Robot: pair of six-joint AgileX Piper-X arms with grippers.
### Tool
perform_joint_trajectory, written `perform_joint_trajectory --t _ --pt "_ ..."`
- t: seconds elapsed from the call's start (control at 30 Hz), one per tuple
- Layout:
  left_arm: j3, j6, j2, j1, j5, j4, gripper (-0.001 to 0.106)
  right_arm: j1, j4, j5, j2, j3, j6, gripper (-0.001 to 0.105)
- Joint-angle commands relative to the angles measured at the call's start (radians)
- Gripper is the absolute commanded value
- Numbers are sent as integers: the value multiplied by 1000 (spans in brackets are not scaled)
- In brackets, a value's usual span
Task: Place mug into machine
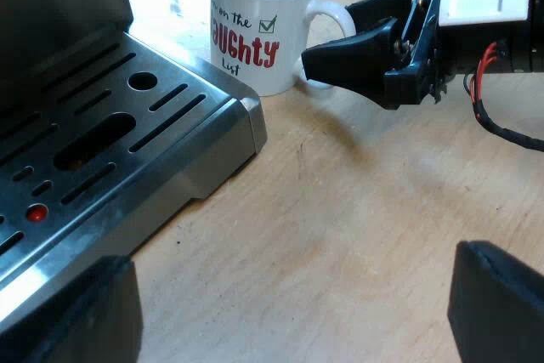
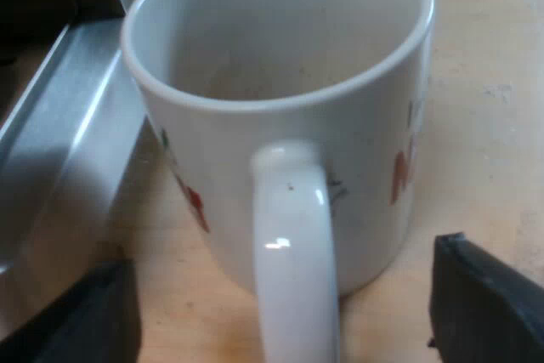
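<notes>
2 fingers [image 2: 484,308] of the right gripper [image 2: 285,308] spread wide astride the mug [image 2: 365,167] handle [image 2: 293,235].

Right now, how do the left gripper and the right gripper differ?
The right gripper straddles the mug's handle; the left gripper has nothing between its fingers, with bare table below. The right gripper sits at the mug; the left gripper hangs apart from it, beside the machine's drip tray. Shared: both are open with black fingers, and neither is gripping anything.

mug [image 1: 255,40] | black "on the", green ticked box | red "AUGHTY" | "List"
</notes>
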Motion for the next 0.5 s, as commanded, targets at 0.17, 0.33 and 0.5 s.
perform_joint_trajectory --t 0.17,0.33,0.5 --pt "-2 -18 -3 -4 -10 -20 81 3 0 72 -1 -12 -3 21" --pt "-2 -18 4 -4 -10 -20 81 3 0 72 -1 -12 -13 0" --pt "-2 -18 3 -4 -10 -20 81 3 0 64 -7 -12 -22 0"
